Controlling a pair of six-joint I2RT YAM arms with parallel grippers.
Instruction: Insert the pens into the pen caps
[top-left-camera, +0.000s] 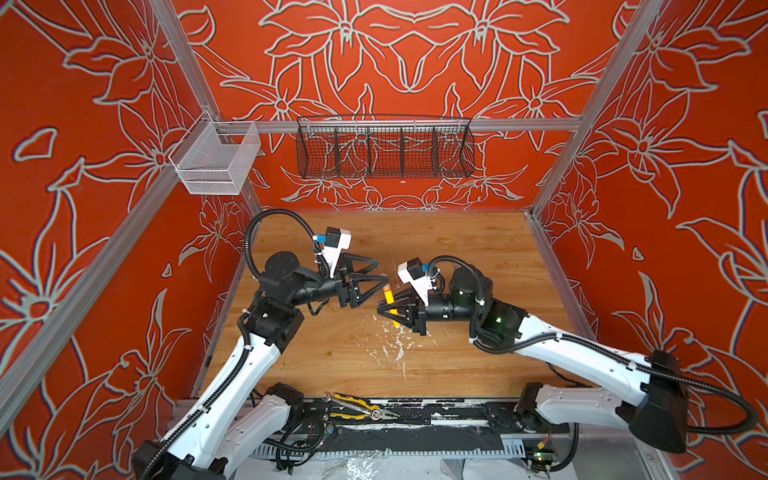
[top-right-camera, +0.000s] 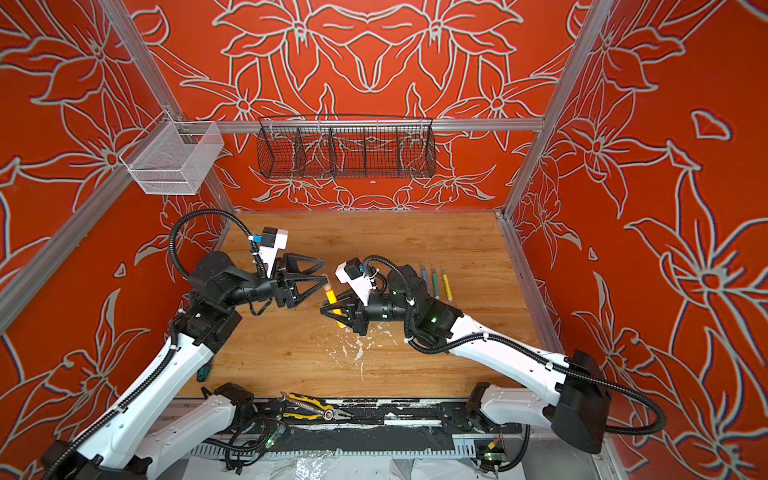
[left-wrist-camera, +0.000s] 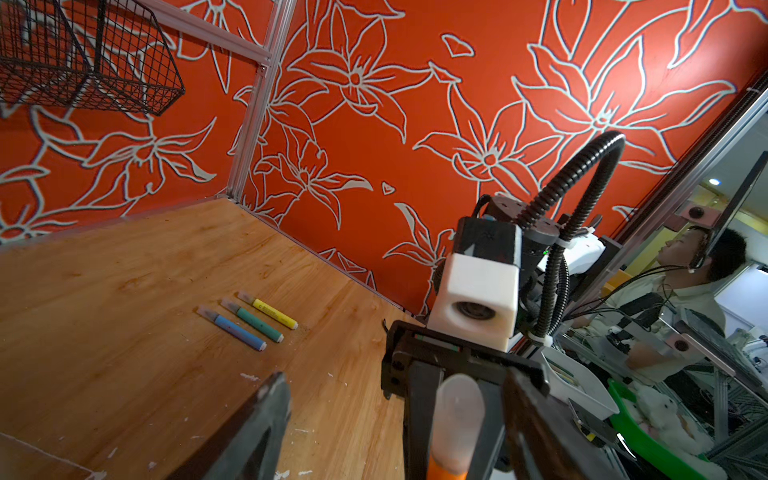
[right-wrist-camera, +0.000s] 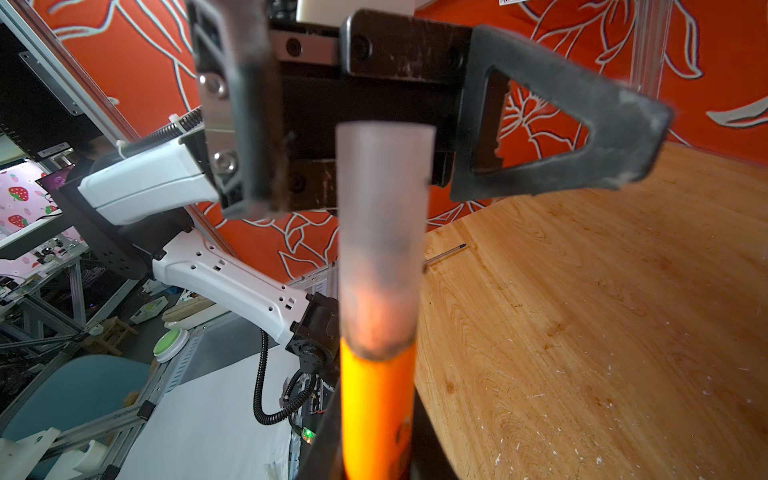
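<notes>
Your right pincer (top-left-camera: 383, 310) is clamped on the orange pen (top-left-camera: 390, 297), whose clear cap (right-wrist-camera: 382, 208) stands between the spread jaws of your left pincer (top-left-camera: 382, 270); back the left out crooked and a jaw could knock the cap loose, I judge. Nearer you the tabletop (top-left-camera: 332, 357) is bare but for white flecks (top-left-camera: 399, 349) and a dark green-handled tool at the left edge; farther off, the blue, green and yellow pens (left-wrist-camera: 253, 325) lie in a row just beyond the right arm.

Overhead stereo pair; wrist close-ups
</notes>
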